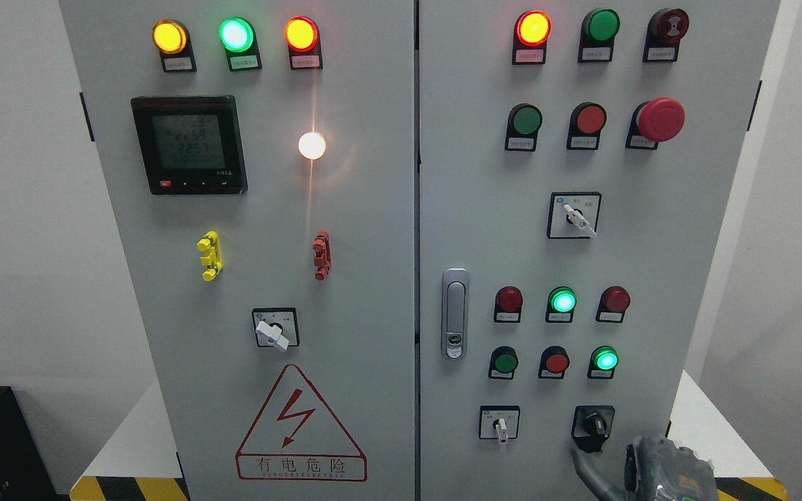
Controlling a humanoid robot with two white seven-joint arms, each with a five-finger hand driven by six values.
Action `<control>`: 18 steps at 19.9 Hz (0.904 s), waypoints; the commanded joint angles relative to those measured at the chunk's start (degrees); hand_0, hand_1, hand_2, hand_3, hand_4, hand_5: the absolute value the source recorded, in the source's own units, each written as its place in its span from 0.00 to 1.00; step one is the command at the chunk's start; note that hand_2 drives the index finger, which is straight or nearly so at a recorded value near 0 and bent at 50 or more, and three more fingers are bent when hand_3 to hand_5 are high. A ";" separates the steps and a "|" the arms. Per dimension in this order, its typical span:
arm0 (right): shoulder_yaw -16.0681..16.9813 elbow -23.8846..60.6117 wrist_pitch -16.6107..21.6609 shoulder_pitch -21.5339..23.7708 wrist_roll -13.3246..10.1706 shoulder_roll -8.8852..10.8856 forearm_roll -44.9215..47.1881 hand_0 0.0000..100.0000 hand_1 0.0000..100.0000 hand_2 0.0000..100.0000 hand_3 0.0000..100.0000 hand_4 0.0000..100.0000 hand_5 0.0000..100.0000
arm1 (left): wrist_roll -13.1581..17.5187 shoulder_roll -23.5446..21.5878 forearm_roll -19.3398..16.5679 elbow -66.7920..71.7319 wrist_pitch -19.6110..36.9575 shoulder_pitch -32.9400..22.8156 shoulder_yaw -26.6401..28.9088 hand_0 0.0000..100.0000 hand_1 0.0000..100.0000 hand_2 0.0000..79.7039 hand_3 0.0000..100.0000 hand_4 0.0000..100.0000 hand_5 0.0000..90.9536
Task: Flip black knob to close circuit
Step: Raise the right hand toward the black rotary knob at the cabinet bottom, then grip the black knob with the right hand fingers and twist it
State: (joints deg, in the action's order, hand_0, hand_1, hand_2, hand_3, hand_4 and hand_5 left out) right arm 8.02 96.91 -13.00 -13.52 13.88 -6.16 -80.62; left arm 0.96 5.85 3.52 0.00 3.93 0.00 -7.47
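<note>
Two pale grey steel cabinet doors fill the view, split by a dark vertical seam just right of centre, standing on a white base with yellow-and-black hazard striping along its front edge. On the left door, the black-framed digital meter shows faint grey digits; below it, near the bottom, is the red triangular lightning warning sign. Three lit round lamps — amber, green, amber-red — run across the top of that door, and a bright white lamp glares beside the meter. A silver recessed door latch sits at the left edge of the right door. High on that door is a big red mushroom stop button, with rows of red and green round buttons and lamps around and below it.

Lower still, the black rotary knob on its black plate sits at the bottom right of the right door, its pointer angled slightly down and to the right. The right hand — dark grey, coming in from the bottom right corner — is just below the knob, one thin finger reaching up to the plate's lower edge. Whether the other fingers are spread or curled cannot be told.
</note>
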 commanded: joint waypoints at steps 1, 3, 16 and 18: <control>1.21 -1.82 0.08 -1.42 0.36 0.01 -1.03 0.00 0.00 0.89 1.00 0.91 0.95 | 0.00 0.03 0.00 -1.32 0.03 -1.23 0.00 0.12 0.56 0.00 0.00 0.00 0.00; 1.39 -1.90 -0.01 -2.03 1.24 0.01 -1.12 0.00 0.00 0.90 1.00 0.91 0.95 | 0.00 -0.05 0.00 -1.32 0.03 -1.23 0.00 0.12 0.56 0.00 0.00 0.00 0.00; 4.46 -1.55 0.43 -1.95 1.59 0.10 -1.12 0.00 0.00 0.89 1.00 0.91 0.95 | 0.00 0.03 0.00 -1.32 0.03 -1.23 0.00 0.12 0.56 0.00 0.00 0.00 0.00; 4.55 -1.55 0.52 -1.95 1.59 0.19 -1.12 0.00 0.00 0.89 1.00 0.91 0.95 | 0.00 0.03 0.00 -1.32 0.03 -1.23 0.00 0.12 0.56 0.00 0.00 0.00 0.00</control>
State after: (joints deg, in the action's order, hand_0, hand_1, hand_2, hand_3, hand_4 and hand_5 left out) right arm 10.57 95.58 -12.50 -15.38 15.48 -6.12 -81.68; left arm 0.96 5.86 3.52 0.00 3.93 0.00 -7.47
